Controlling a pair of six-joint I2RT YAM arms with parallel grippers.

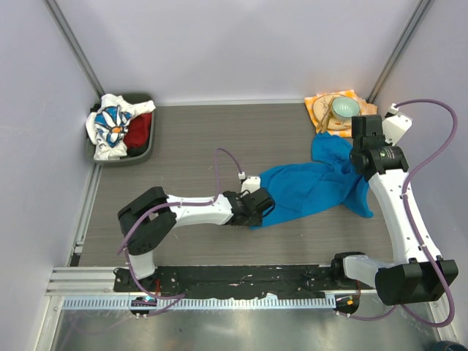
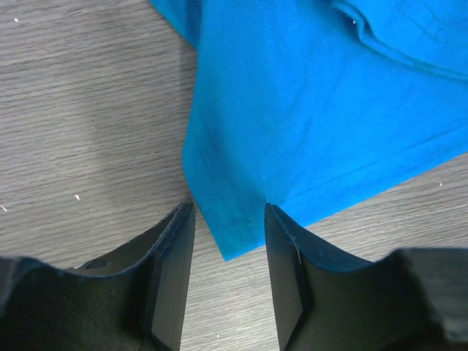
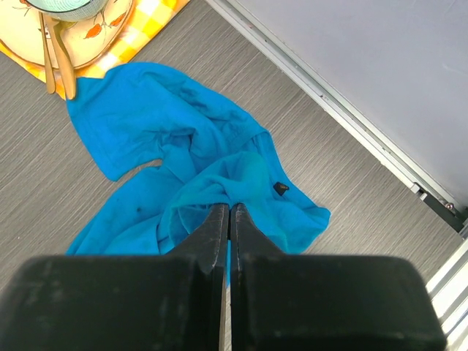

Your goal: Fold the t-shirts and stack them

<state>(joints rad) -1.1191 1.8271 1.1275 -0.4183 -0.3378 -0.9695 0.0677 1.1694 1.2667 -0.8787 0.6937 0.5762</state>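
Right of desk [image 1: 219, 131] centre: plain bright blue cloth t-shirt [image 1: 314, 191], long axis left-right. Left jaws apart, straddling its left hem corner [image 2: 232, 238]; right jaws shut, pinching its right end.

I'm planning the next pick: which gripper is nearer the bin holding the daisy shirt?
Left. The left gripper sits mid-table, down-right of the bin, at a corner of the blue t-shirt; the right gripper pinches that shirt farther right.
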